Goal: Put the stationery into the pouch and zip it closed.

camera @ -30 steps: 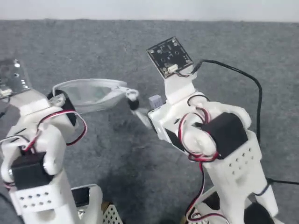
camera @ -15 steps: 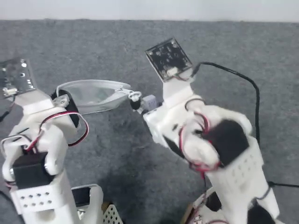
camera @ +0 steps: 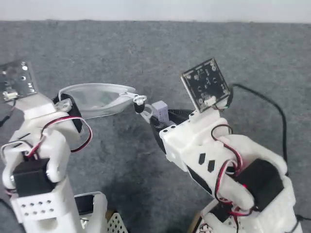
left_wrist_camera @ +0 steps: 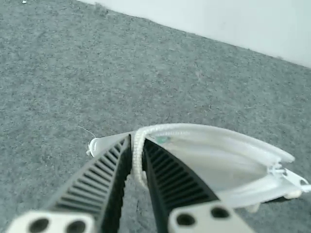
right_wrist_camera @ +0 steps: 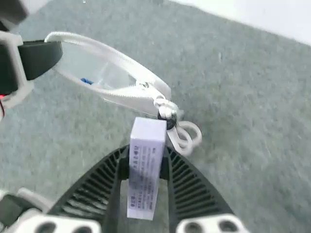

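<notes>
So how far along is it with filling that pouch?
Partway. The clear pouch is open, its rim pinched by the left gripper; a blue bit inside suggests something may already be in. In hand: the right gripper holds a white block, likely an eraser, close to the pouch's zip end. Left to do: dropping it in and pulling the zip slider shut.

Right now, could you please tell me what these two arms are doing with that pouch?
The left gripper is shut on the rim of the clear pouch, holding one end with the mouth open. The right gripper holds a small eraser right beside the zip pull at the pouch's other end. The eraser is not yet inside, and the zip is unclosed.
</notes>
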You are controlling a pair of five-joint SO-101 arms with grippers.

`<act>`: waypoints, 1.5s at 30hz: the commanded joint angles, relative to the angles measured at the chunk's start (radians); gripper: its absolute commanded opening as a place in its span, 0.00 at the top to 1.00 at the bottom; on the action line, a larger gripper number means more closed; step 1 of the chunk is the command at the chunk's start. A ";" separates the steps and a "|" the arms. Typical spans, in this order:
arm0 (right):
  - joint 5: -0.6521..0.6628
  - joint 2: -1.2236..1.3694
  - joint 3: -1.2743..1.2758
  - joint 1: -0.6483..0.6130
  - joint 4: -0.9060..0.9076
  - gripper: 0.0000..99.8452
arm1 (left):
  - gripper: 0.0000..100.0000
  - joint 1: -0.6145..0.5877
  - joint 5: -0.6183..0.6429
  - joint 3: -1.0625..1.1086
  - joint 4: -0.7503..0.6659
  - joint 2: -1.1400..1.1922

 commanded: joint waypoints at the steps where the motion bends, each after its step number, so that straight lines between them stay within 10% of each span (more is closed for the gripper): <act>1: -0.011 -0.160 0.155 -0.007 -0.196 0.99 | 0.99 0.002 -0.008 -0.008 -0.014 -0.023; 29: -0.005 -0.423 0.996 -0.088 -1.480 0.99 | 0.99 0.002 -0.008 0.002 -0.020 -0.023; 45: 0.055 0.131 0.988 -0.085 -2.095 0.99 | 0.99 0.002 -0.009 0.012 -0.023 -0.023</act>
